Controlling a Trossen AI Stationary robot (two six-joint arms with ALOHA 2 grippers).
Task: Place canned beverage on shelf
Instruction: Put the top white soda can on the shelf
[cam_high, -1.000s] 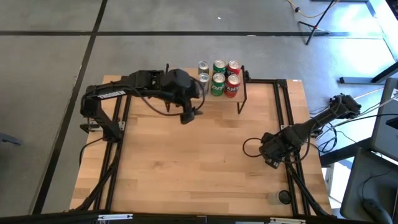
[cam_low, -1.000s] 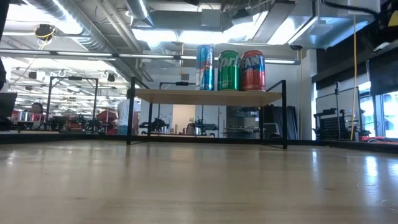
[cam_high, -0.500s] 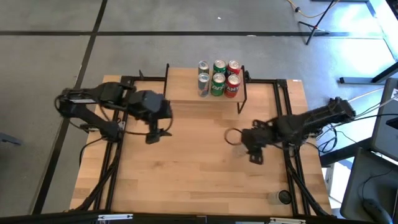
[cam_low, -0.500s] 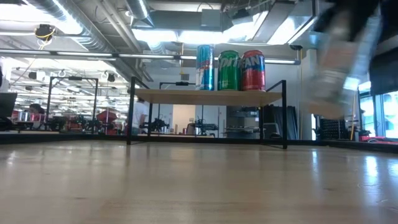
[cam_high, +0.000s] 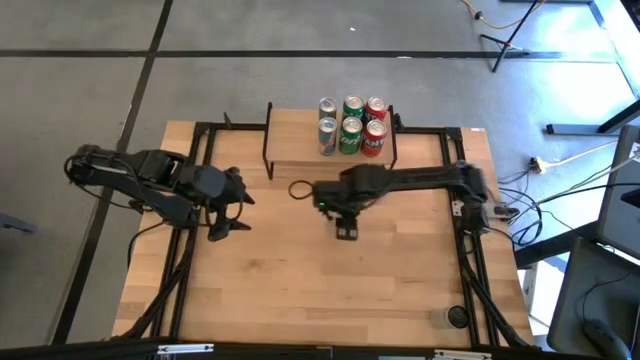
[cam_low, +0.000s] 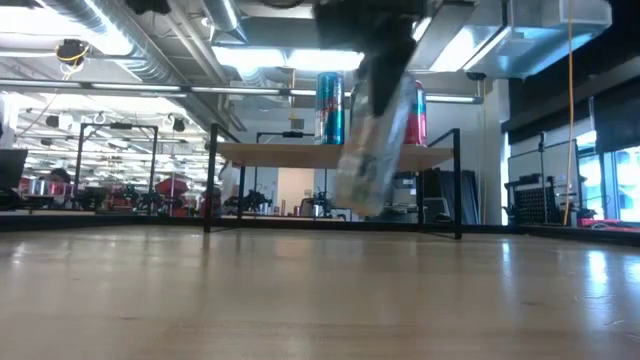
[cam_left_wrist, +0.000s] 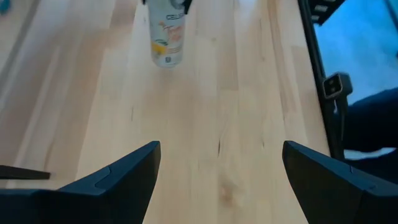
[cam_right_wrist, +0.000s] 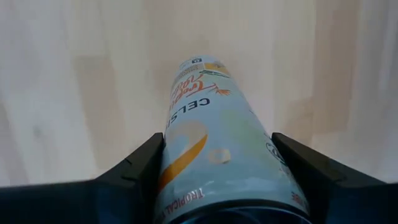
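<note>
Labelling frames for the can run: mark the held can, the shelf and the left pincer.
held can (cam_right_wrist: 214, 155): right wrist view, printed side wall between the right pincer's fingers.
shelf (cam_low: 300, 153): low view, front edge of the wood top.
left pincer (cam_left_wrist: 217, 165): left wrist view, open gap midway between fingertips.

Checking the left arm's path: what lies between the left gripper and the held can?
Only bare tabletop between the left gripper and the can, per the left wrist view.

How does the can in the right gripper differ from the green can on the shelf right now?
The white can is held off the table in the right gripper, while the green can stands on the shelf. The white can hangs tilted in the low view; the green one is upright. The white can is pale with orange print; the other is green. Both are beverage cans.
</note>
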